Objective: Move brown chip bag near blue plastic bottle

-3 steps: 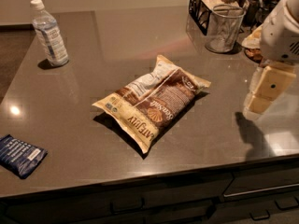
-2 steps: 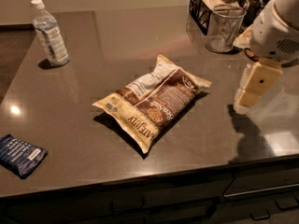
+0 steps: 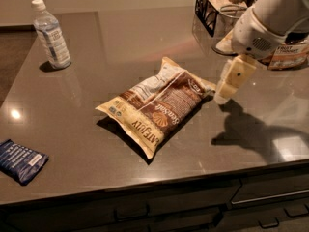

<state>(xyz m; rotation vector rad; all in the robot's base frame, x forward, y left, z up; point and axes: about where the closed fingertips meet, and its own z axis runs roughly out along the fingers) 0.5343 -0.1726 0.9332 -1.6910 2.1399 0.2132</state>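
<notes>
The brown chip bag [image 3: 157, 105] lies flat in the middle of the dark counter, dark brown centre with cream edges and a white nutrition panel. The blue plastic bottle [image 3: 51, 35] stands upright at the far left, well apart from the bag. My gripper [image 3: 231, 81] hangs from the white arm at the right, well above the counter beside the bag's right corner. It holds nothing.
A flat dark blue packet [image 3: 20, 160] lies at the near left edge. A black wire basket [image 3: 208, 8] with a clear cup and snack bags [image 3: 289, 52] stands at the back right. The counter's front edge [image 3: 193, 180] runs below the bag.
My arm and gripper have moved left across the counter toward the bag's right corner. The bag, bottle and blue packet have not moved.
</notes>
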